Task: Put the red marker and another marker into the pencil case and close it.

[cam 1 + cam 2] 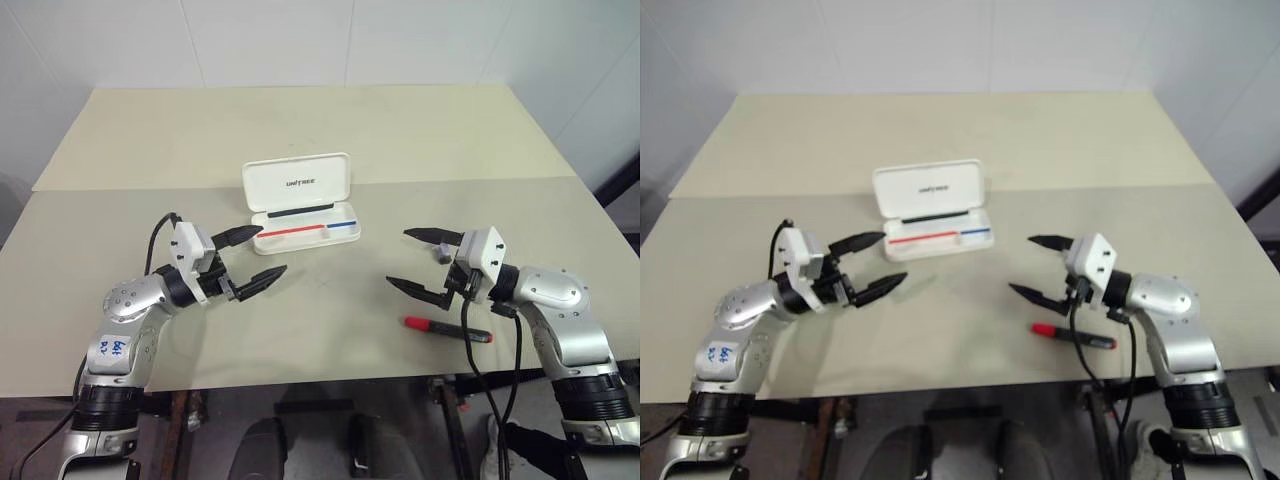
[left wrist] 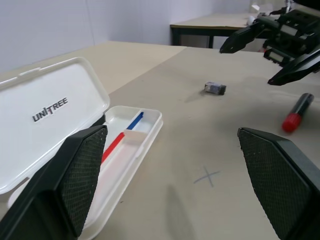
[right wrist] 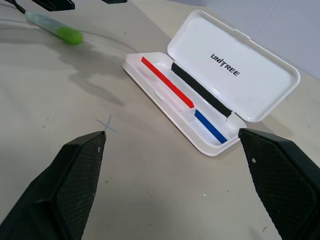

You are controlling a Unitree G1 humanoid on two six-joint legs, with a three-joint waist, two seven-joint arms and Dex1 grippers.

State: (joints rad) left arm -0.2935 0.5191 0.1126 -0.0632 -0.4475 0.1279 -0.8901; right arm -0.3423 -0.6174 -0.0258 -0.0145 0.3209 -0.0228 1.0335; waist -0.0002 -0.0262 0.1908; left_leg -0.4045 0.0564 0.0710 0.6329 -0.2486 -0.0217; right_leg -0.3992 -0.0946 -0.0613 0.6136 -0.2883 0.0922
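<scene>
1. While the pencil case (image 1: 300,203) lies open in the middle of the table (image 1: 300,120), lid raised, red and blue stripes are seen inside it.
2. The left gripper (image 1: 252,258) is held above the table just beside the case, fingers spread apart, nothing between them; the right gripper (image 1: 420,261) is likewise spread and empty.
3. The red marker (image 1: 447,329) is found flat near the right gripper; the light green marker (image 3: 55,27) is seen lying beneath the left gripper.
</scene>
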